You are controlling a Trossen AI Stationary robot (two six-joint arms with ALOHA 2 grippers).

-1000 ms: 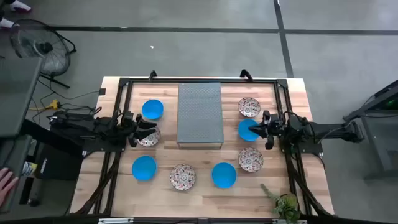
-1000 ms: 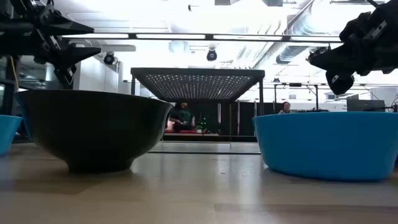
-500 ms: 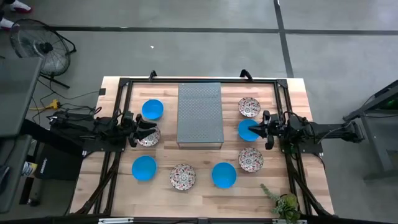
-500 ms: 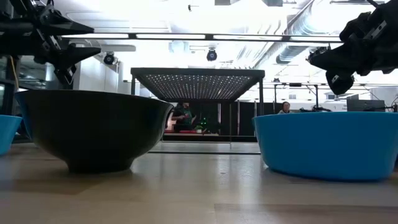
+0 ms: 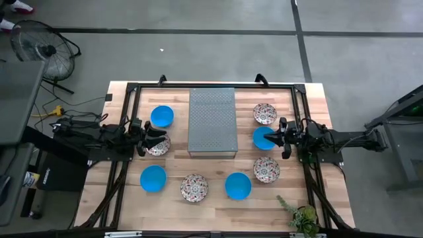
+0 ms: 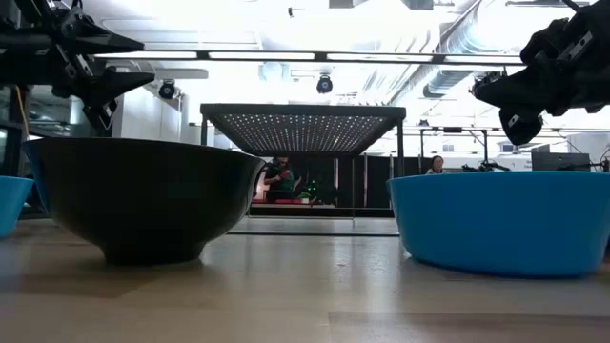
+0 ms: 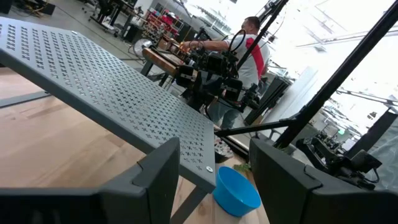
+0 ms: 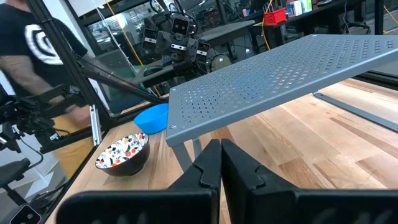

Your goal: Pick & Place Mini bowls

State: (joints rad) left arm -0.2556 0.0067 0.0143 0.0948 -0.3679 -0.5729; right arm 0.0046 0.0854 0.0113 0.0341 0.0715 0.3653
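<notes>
Eight bowls (image 5: 153, 178) sit on the table (image 5: 125, 205) around the slab (image 5: 212, 121), four toward each side edge. The left end effector (image 5: 156, 138) hangs open over a floral bowl (image 5: 158, 147). The right end effector (image 5: 272, 137) is closed over a blue bowl (image 5: 261, 139).

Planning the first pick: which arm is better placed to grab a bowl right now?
Probably the left: the left gripper is open above a patterned bowl. The right gripper is over a blue bowl but shut, so it must open first.
</notes>
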